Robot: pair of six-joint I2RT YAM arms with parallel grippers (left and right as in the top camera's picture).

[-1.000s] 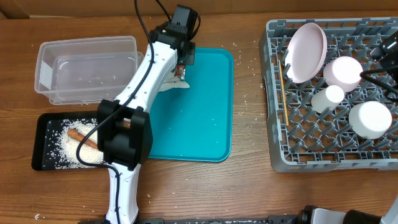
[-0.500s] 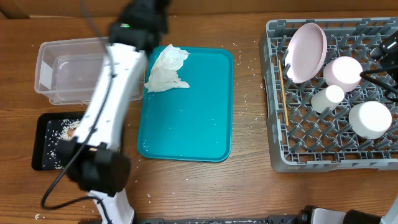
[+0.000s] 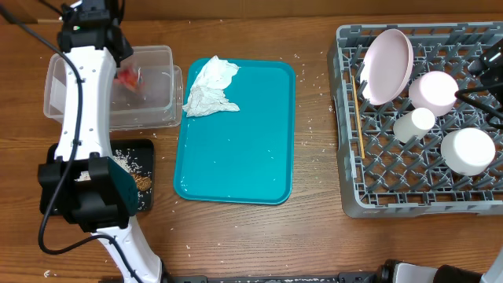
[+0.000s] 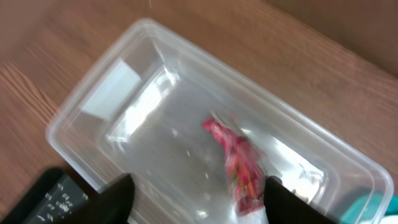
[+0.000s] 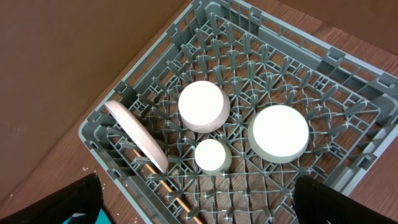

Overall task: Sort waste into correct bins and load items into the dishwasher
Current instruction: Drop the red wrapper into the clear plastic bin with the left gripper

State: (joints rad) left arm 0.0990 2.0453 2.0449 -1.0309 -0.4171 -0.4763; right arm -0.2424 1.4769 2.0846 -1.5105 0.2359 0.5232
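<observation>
The red-and-white snack wrapper (image 3: 128, 79) (image 4: 239, 168) lies loose inside the clear tub (image 3: 63, 94) (image 4: 124, 93). My left gripper (image 3: 110, 39) (image 4: 199, 205) hangs open over the tub, and the wrapper is close to its right finger (image 4: 292, 202). The crumpled napkin (image 3: 211, 88) rests on the teal tray (image 3: 251, 157). In the grey dish rack (image 3: 346, 157) (image 5: 99, 146) are the plate (image 3: 387, 65), two bowls (image 3: 434, 89) (image 3: 468, 149), the cup (image 3: 414, 122) and the wooden stick (image 3: 357, 118). My right gripper (image 3: 487, 79) (image 5: 199, 211) hovers wide open above the rack.
The black tray (image 3: 145, 157) with rice (image 3: 122, 161) and a brown food piece (image 3: 141, 182) lies below the tub, half hidden by my left arm (image 3: 78, 141). Rice grains are scattered on the wood between the teal tray and the rack.
My left arm has swung from the teal tray's top left corner over to the clear tub. Its jaws have opened and the wrapper now lies in the tub. The right arm is unchanged.
</observation>
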